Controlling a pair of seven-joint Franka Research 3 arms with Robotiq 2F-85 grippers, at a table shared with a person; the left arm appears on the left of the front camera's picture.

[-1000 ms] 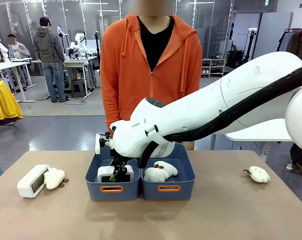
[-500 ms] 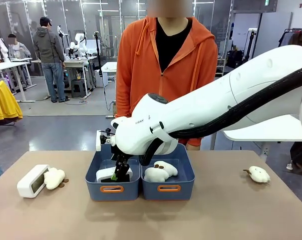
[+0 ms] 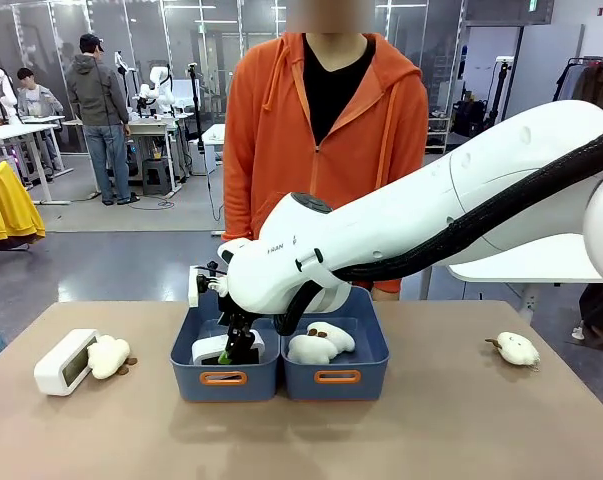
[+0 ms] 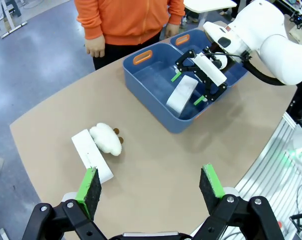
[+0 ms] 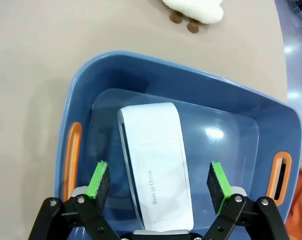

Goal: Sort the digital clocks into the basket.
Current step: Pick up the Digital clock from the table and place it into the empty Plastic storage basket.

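**Right gripper straddling the clock in the left basket**

Note the right gripper (image 5: 158, 180), lowered into the dark blue rectangular plastic basket (image 5: 140, 65) with orange-rimmed handle slots. Its green-padded fingers stand wide, one on each side of a white rounded-rectangular plastic digital clock (image 5: 156, 160). A gap shows at both pads, so nothing is gripped. This clock lies on the basket floor with small print on its upper side.

In the front view you find this basket on the left of a touching pair. The twin dark blue basket (image 3: 366, 380) on the right holds fluffy cream-white plush toys (image 3: 319, 345).

The second white digital clock (image 3: 63, 362) rests on the tan table (image 3: 381, 440), well to the left of the baskets. A cream plush toy (image 3: 108, 356) touches its side. A further plush toy (image 3: 517, 348) lies alone near the table's right end.

The left gripper (image 4: 151, 182) hangs high above the table, its fingers spread wide and empty.

A person in an orange hooded jacket (image 3: 321, 140) stands at the far edge, behind the baskets.
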